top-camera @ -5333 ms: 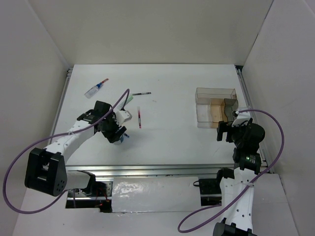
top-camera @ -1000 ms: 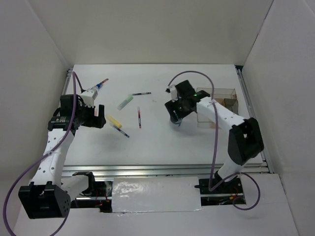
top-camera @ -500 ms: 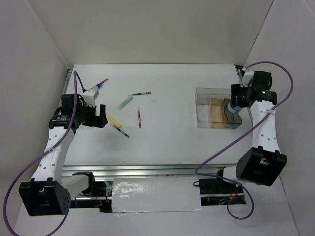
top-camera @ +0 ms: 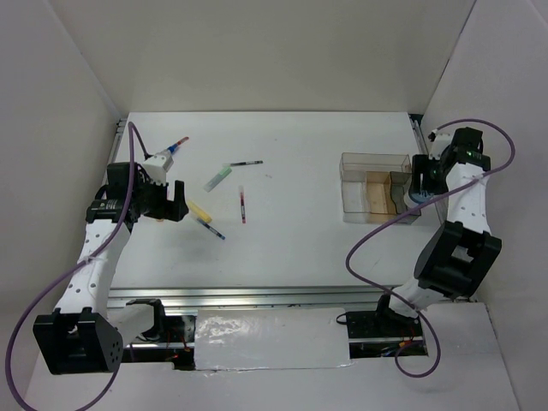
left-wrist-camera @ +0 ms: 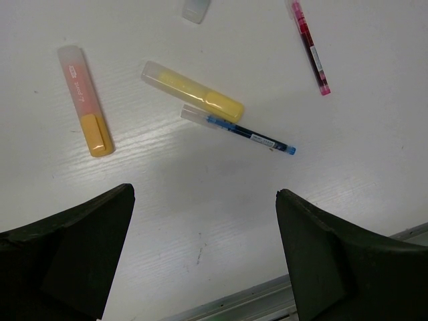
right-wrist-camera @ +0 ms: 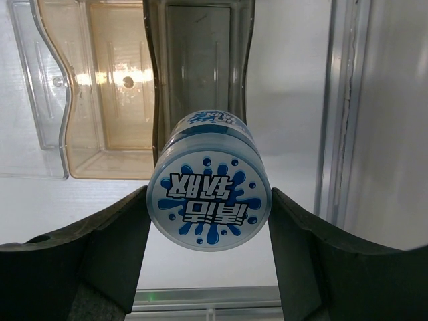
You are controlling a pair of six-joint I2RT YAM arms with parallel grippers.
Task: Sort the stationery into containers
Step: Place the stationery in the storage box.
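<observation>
My right gripper (right-wrist-camera: pixel 208 195) is shut on the round blue-white tub (right-wrist-camera: pixel 209 204) and holds it over the dark right-end compartment of the clear box (right-wrist-camera: pixel 110 87). From above, the tub (top-camera: pixel 417 198) is at the box's right end (top-camera: pixel 360 163). My left gripper (left-wrist-camera: pixel 204 257) is open and empty above the table, near an orange marker (left-wrist-camera: pixel 85 100), a yellow marker (left-wrist-camera: pixel 192 91), a thin blue pen (left-wrist-camera: pixel 241 134) and a red pen (left-wrist-camera: pixel 309 47). A green marker (top-camera: pixel 218 178), a black pen (top-camera: pixel 247 163) and a clear blue-tipped tube (top-camera: pixel 167 154) lie farther back.
A metal rail (right-wrist-camera: pixel 344 100) runs along the table's right edge, just right of the box. White walls close in the table on the left, back and right. The table's front edge (left-wrist-camera: pixel 267 301) shows below my left gripper.
My right arm has carried the tub from the table's middle to the right end of the box. My left arm has barely moved in the last second.
</observation>
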